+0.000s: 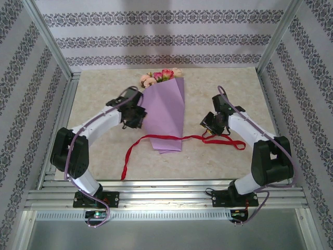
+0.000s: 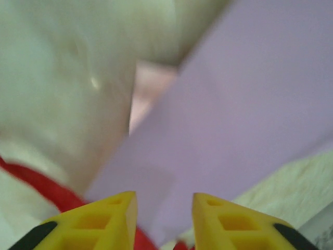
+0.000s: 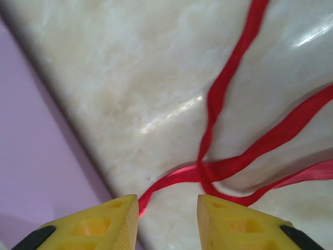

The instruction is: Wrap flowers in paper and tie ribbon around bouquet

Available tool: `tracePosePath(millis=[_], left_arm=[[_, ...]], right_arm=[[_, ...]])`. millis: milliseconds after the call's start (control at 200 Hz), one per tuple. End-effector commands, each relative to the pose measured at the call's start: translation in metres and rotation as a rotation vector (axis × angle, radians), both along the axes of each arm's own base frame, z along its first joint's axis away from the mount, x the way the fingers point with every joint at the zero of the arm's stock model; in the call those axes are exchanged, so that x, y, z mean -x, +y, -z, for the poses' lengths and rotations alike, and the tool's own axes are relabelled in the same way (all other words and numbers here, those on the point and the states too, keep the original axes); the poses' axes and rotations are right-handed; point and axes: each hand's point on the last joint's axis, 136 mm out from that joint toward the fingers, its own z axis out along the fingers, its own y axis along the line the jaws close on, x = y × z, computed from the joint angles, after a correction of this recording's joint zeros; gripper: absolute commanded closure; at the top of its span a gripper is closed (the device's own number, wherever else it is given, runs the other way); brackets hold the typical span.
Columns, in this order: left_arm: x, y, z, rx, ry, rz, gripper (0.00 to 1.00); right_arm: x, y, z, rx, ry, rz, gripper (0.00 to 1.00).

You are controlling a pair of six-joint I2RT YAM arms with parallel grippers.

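Observation:
The bouquet lies mid-table, a long cone of purple paper with a pink inner edge. The flowers poke out of its far end. The red ribbon crosses the cone's narrow near end; one tail trails to the near left, and the other part loops on the table to the right. My left gripper is open at the cone's left edge, with paper showing beyond its gap. My right gripper is open just above the ribbon loop, right of the cone.
The marble-patterned table is ringed by patterned walls and aluminium posts. Metal rails run along the near edge by the arm bases. Bare table lies to the far left and far right of the bouquet.

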Motion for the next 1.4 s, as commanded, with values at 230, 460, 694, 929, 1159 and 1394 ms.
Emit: tracePosePath(millis=[230, 460, 694, 929, 1159, 1394], left_arm=[[0.069, -0.099, 0.038, 0.1, 0.21, 0.009, 0.48], [0.053, -0.104, 0.064, 0.104, 0.232, -0.125, 0.47], [0.037, -0.114, 0.08, 0.084, 0.235, -0.132, 0.56], [0.031, -0.095, 0.072, 0.053, 0.19, -0.141, 0.83], [0.026, -0.078, 0.058, 0.072, 0.141, -0.153, 1.0], [0.003, -0.05, 0.034, 0.099, 0.048, -0.131, 1.0]], right_arm=[[-0.012, 0.003, 0.045, 0.007, 0.099, -0.032, 0.66], [-0.014, 0.008, 0.041, -0.004, 0.083, -0.041, 0.67], [-0.01, 0.007, 0.045, -0.01, 0.088, -0.037, 0.67], [-0.012, 0.003, 0.054, -0.006, 0.103, -0.029, 0.77], [-0.01, 0.001, 0.069, -0.027, 0.125, 0.021, 0.95], [-0.022, -0.008, 0.039, 0.002, 0.024, 0.059, 1.0]])
